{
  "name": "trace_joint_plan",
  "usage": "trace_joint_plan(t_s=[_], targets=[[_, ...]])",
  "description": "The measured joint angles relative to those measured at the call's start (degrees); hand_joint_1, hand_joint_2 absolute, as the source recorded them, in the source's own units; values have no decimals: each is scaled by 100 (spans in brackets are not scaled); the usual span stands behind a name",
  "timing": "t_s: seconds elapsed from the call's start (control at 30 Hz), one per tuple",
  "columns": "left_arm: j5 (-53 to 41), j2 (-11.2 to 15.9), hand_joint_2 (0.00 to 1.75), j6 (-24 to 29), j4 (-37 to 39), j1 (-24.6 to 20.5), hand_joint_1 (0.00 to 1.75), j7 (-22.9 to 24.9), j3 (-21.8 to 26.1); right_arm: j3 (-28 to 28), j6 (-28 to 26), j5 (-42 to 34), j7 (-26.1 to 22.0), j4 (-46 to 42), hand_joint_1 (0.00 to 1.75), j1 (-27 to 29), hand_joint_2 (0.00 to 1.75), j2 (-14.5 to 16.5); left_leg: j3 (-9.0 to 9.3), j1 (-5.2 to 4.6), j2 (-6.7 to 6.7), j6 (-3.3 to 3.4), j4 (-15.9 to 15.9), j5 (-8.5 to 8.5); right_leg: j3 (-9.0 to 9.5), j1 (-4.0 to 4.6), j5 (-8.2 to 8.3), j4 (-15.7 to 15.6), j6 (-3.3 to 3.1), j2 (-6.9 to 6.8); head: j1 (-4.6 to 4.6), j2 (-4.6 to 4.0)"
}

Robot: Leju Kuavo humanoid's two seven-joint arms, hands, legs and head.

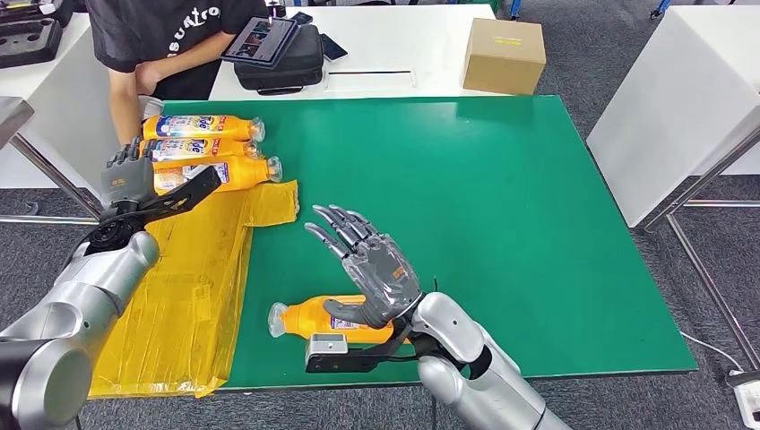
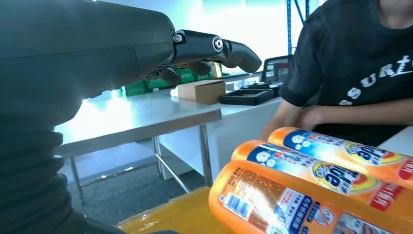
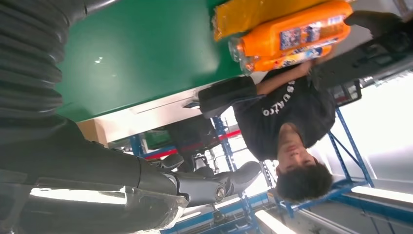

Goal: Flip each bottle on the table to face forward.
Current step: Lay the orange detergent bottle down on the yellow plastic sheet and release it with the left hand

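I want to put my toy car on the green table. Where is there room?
The wide green table right of the right hand is bare, up to the cardboard box. It is crowded on the left: three orange bottles by the left hand, yellow sheet, and one bottle near the front edge.

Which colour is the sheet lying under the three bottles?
Yellow sheet, best in the head view.

person in a black tee [image 1: 170, 36] sitting at the far left corner, black bag [image 1: 282, 63] with a tablet [image 1: 260, 40] on it, cardboard box [image 1: 504, 55] on the white table [image 1: 403, 40] behind
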Motion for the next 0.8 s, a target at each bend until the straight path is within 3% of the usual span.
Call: trace_joint_plan(t_s=[0.17,0.37,0.53,0.67,0.8], targets=[[179,-42,175,-10,-1,48,0,-224,118,-9,223,304,205,-33,0,67,175,-47,0,0,0,0,0,0,-1,0,0,-1,0,0,1,0],[628,-226,175,147,-58,137,0,-928,356,-13,942,857,608,28,0,70,175,-88,0,-1,-1,0,0,0,2,0,0,-1,0,-1,1,-1],[850,-398,175,265,-167,274,0,-1237,495,9,1201,1059,724,192,0,41,175,-135,0,-1,0,0,0,0,1,-1,1,-1,1,1,-1,0],[1518,-583,175,268,-425,470,0,-1917,651,40,1434,1292,934,543,0,-181,175,-222,0,-2,-2,0,1,0,2,-1,1,-1,1,-1,-1,-1],[2197,-798,175,174,-867,794,0,-2371,769,44,1538,1095,764,1049,0,-496,175,-449,0,-7,-3,1,1,0,5,-6,2,-1,3,-1,1,1]])
